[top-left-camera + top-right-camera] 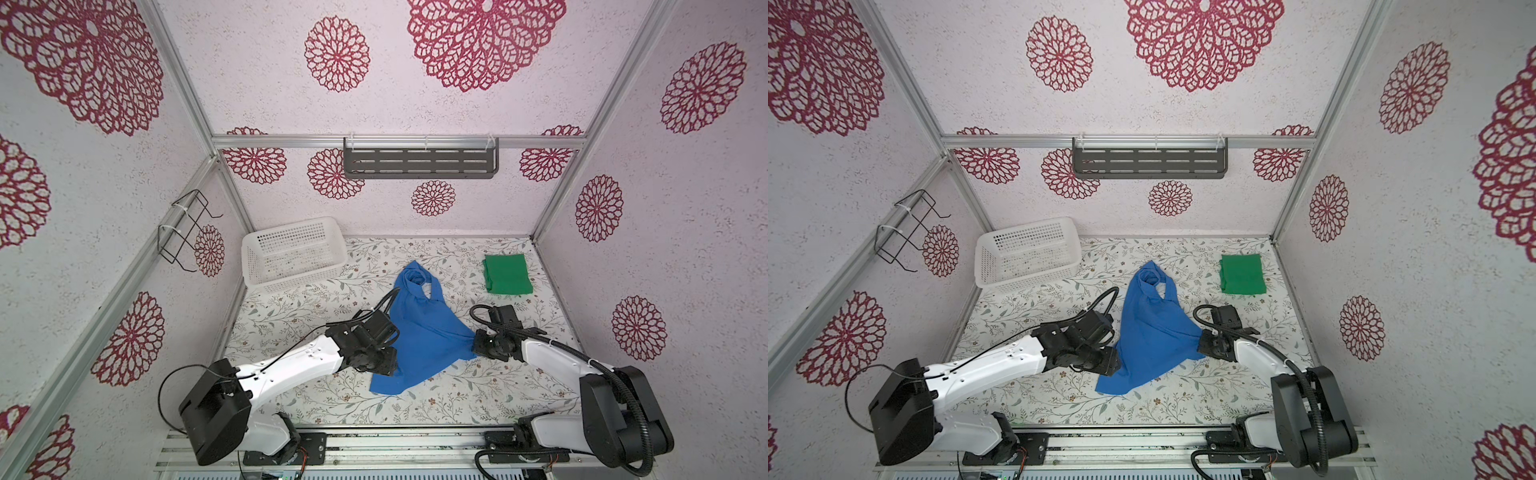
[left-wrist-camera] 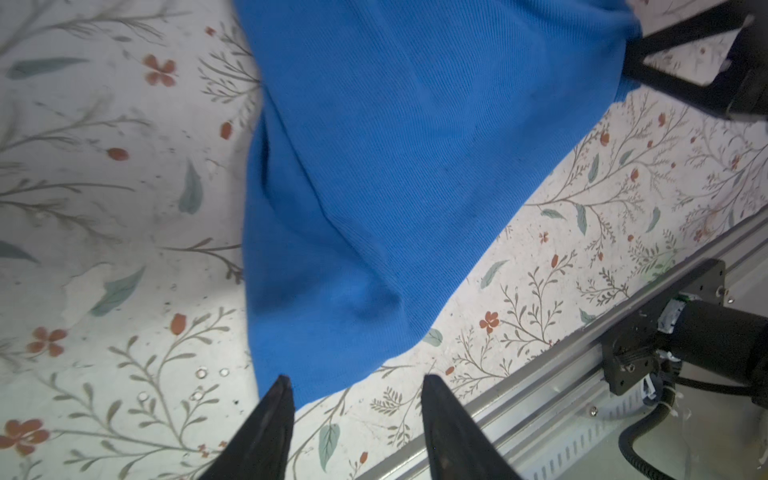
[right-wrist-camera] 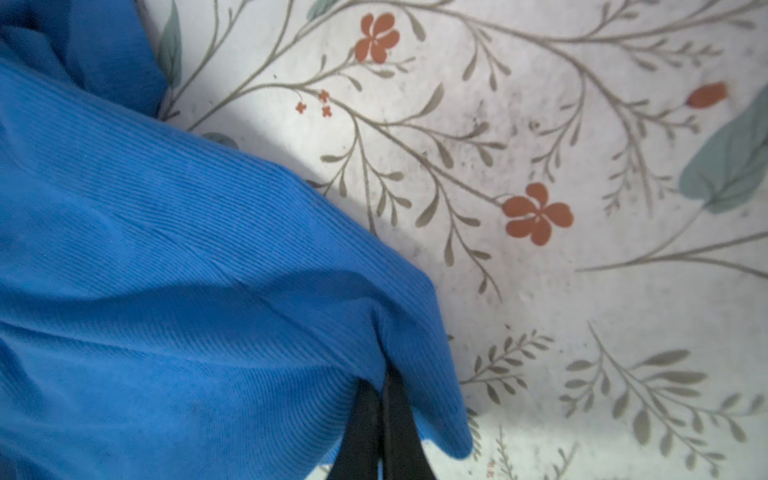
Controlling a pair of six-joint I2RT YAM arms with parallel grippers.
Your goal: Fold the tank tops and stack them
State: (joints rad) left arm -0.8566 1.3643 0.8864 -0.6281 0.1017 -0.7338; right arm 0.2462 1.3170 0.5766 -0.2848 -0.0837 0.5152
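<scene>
Blue top [image 1: 424, 332] lies unfolded in the middle of the table [image 1: 457, 395], shown in both top views. It is royal blue, a fine ribbed knit, and spreads in a rough triangle. At the far end it is narrow, with the straps and neckline bunched into a loose twist. Toward the near edge it widens into the hem, creased with soft folds.

The right gripper [image 3: 380, 386] pinches the hem's right corner, its jaws closed tight on the cloth, which drapes over the fingertips and is drawn out to a point. The left gripper [image 2: 353, 378] sits at the hem's left side with its jaws partly spread and nothing between them. The hem's left corner lies flat on the table just beyond one fingertip.

The green top [image 1: 507, 274] is bright green, folded into a neat rectangle at the table's far right, well apart from the blue top. A white basket [image 1: 291, 282] stands at the far left corner.
</scene>
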